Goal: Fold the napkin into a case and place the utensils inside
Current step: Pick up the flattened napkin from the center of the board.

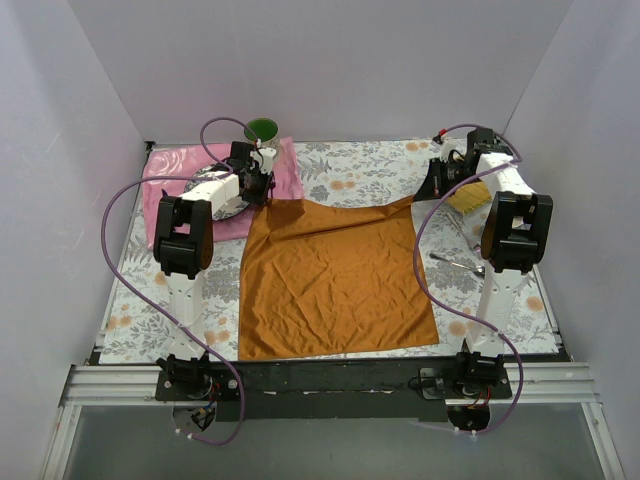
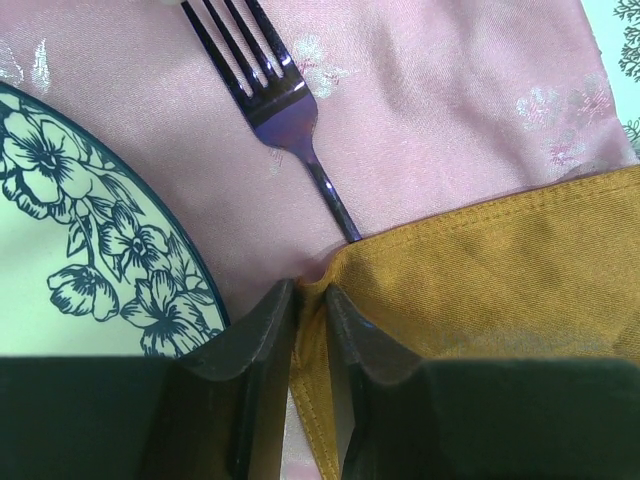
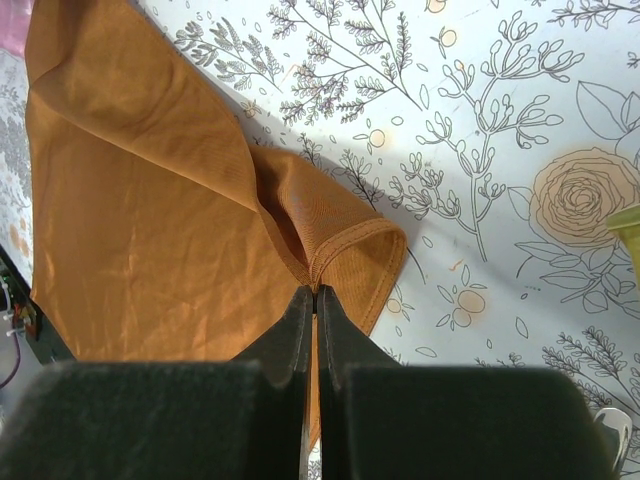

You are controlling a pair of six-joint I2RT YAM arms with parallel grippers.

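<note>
While the napkin [image 1: 335, 275] lies spread almost flat on the flowered tablecloth [image 3: 480, 120], with no fold made yet, both arms reach to its far edge, one at each corner. The right gripper [image 3: 315, 300] is clenched tight on the hemmed far-right corner, which bunches up just ahead of its jaws. The left gripper [image 2: 312, 310] is grasping the far-left corner, cloth filling the slim gap between its jaws.

The step in hand looks like the first fold, so the two corners should rise together and level. That holds the far edge taut between them as it travels toward the near edge. The satin is slippery and the left bite sits close to the hem, so a slow lift is wise.

The fork [image 2: 290, 100] rests on the pink cloth [image 2: 440, 90] beside the plate [image 2: 150, 250], its handle tucked under that corner. Raise the corner straight up, not sideways, or the fork may drag. The spoon [image 1: 455, 263] lies just right of the napkin.
</note>
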